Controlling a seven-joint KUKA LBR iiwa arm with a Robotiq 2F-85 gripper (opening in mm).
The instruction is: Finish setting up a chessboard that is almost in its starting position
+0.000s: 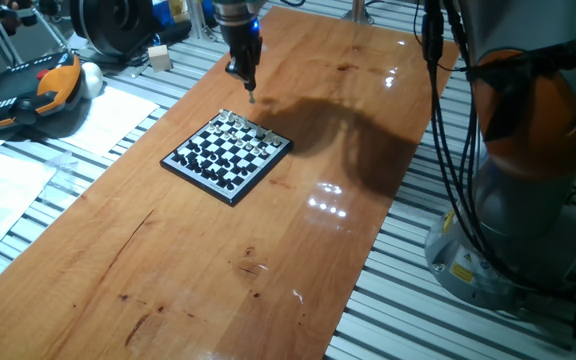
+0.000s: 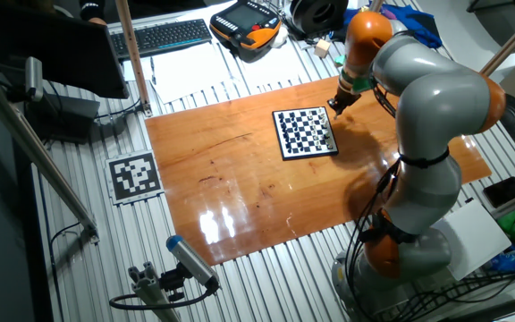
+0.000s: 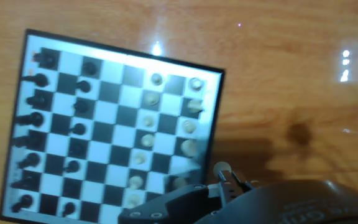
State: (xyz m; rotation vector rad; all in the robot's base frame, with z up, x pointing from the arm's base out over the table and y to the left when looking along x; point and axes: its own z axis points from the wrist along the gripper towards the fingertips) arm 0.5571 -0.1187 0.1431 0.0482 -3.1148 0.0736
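Observation:
The chessboard (image 1: 228, 155) is a small black-framed board on the wooden table, also in the other fixed view (image 2: 306, 132) and the hand view (image 3: 114, 130). Black pieces stand along its left side in the hand view and pale ones along its right. My gripper (image 1: 249, 88) hangs well above the table beyond the board's far corner, also seen in the other fixed view (image 2: 338, 105). In the hand view the gripper (image 3: 229, 182) is shut on a small pale chess piece (image 3: 221, 168), held just off the board's right edge near its lower corner.
An orange-and-black teach pendant (image 1: 28, 90) and white papers (image 1: 108, 115) lie left of the table. A small wooden block (image 1: 158, 58) sits behind them. A keyboard (image 2: 164, 36) and a printed marker tag (image 2: 134, 174) lie off the tabletop. The arm's base (image 1: 528, 170) stands at the right.

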